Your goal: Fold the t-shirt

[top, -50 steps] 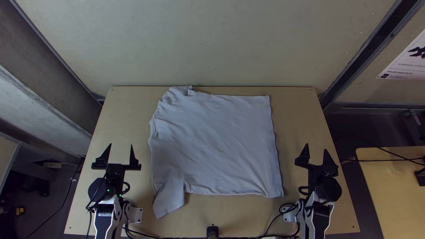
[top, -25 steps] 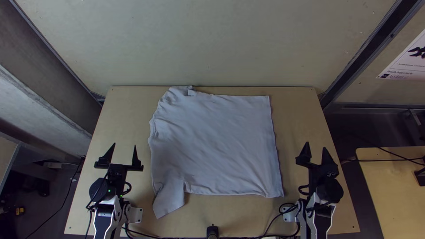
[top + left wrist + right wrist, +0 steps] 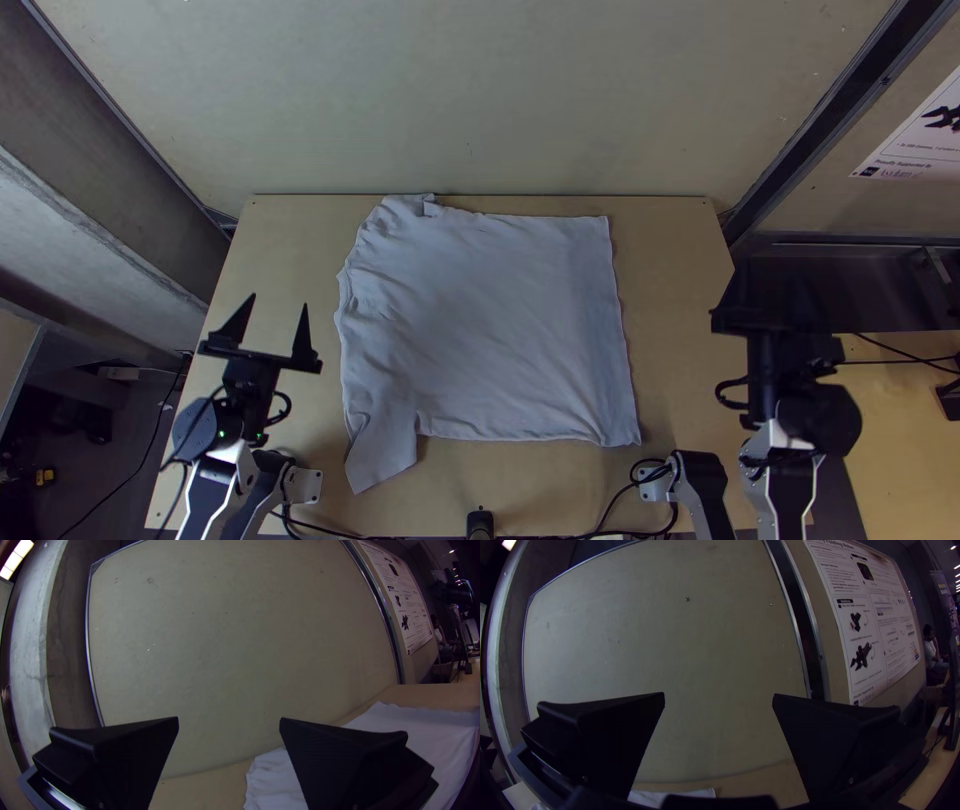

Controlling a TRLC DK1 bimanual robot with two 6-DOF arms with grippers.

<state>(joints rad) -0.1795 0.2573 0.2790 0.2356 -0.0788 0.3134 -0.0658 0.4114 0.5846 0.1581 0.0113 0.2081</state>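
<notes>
Starting a fold was likely your step: the t-shirt [image 3: 490, 320] lay spread mid-frame in the top view, its lower-left flap [image 3: 382, 455] protruding. Your left gripper [image 3: 279, 300] and right gripper [image 3: 719, 693] stood empty, fingers parted; the next move required you to pinch a hem.

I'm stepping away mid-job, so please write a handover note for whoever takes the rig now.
Left gripper: open, holding nothing, left of the shirt.
Right gripper: open, holding nothing, out by the table's right edge.
T-shirt: spread on the table, hem side to the right; one sleeve sticks out toward the near edge, and the far left corner is rumpled.
Done: the body lies fairly flat, with no fold across it.
Left: probably tuck in the sleeves, then fold the body.
</notes>
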